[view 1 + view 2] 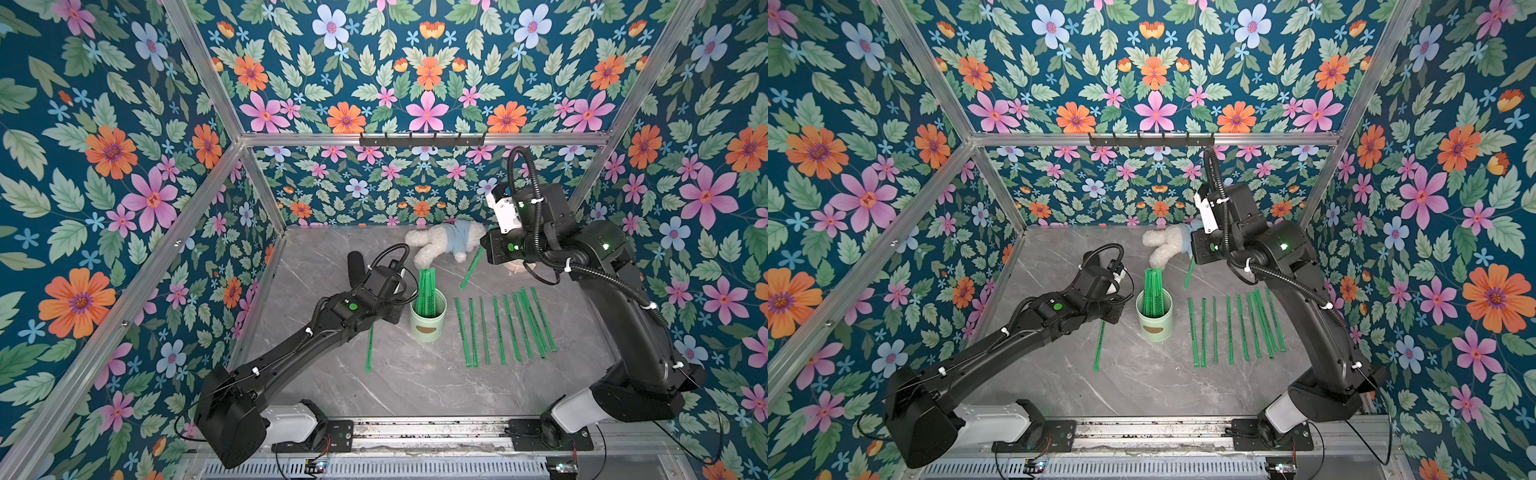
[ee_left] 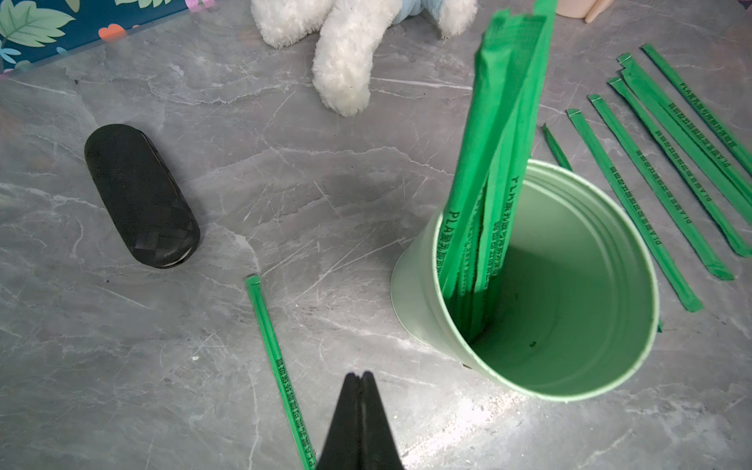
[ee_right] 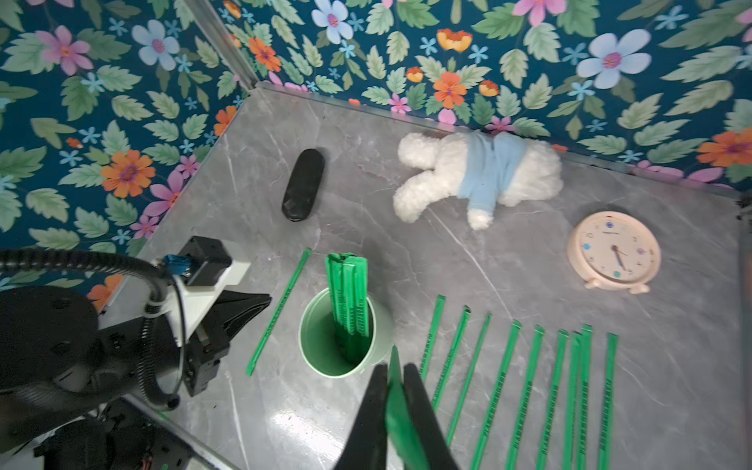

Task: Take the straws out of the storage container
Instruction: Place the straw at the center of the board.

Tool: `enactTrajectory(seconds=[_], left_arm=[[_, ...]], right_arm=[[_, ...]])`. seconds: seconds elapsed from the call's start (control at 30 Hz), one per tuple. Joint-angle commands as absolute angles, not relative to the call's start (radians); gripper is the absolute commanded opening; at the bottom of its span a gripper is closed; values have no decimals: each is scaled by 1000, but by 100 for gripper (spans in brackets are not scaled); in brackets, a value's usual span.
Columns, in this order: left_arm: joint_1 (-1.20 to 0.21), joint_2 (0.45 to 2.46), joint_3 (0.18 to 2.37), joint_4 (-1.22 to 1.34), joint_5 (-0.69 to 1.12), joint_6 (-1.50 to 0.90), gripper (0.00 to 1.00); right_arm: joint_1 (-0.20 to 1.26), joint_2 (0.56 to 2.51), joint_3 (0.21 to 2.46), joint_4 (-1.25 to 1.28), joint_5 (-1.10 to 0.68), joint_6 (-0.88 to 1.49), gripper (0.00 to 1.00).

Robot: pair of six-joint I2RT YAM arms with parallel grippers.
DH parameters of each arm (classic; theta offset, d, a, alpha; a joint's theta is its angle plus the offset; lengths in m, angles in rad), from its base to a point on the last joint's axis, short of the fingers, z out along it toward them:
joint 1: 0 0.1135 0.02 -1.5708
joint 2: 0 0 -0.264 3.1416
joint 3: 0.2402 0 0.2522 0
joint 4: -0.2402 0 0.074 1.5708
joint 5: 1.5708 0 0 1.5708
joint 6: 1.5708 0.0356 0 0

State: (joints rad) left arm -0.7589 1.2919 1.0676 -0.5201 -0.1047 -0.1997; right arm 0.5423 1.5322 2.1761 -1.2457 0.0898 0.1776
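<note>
On the grey table, straws stand in the storage container. We see the left gripper closed and empty, the right gripper pinching one straw.

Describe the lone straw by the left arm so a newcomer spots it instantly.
Find the mint-green storage container on the grey table. On its left-arm side, away from the row of straws, one straw lies flat. It alone has no neighbours: the others stand in the container, lie in the row or sit in the right pincer.

Clock mostly behind right arm, print on straws (top views) seemingly unreadable
</note>
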Motion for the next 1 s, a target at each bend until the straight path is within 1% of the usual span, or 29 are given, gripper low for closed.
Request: enactTrajectory(seconds=[0.0,0.07,0.33,0.53,0.83,0.97], left_arm=[[-759,1298,1077,-520,-108,-192,0],[-758,1301,1077,-523,-110,-192,0],[-758,1308,1081,-527,-116,-192,0],[-759,1320,1088,-539,-121,-193,0],[-758,1345,1107,-570,-115,-202,0],[-759,1356,1118,-584,-94,-206,0]], right_arm=[[482,1531,2174,-1336,159,115,11],[431,1539,2150,-1365,173,103,11],[281,1575,1921,-1372,256,90,10],[203,1701,1919,-1435,362,120,10],[44,1900,1952,-1481,453,139,10],[6,1992,1971,-1512,483,153,9]])
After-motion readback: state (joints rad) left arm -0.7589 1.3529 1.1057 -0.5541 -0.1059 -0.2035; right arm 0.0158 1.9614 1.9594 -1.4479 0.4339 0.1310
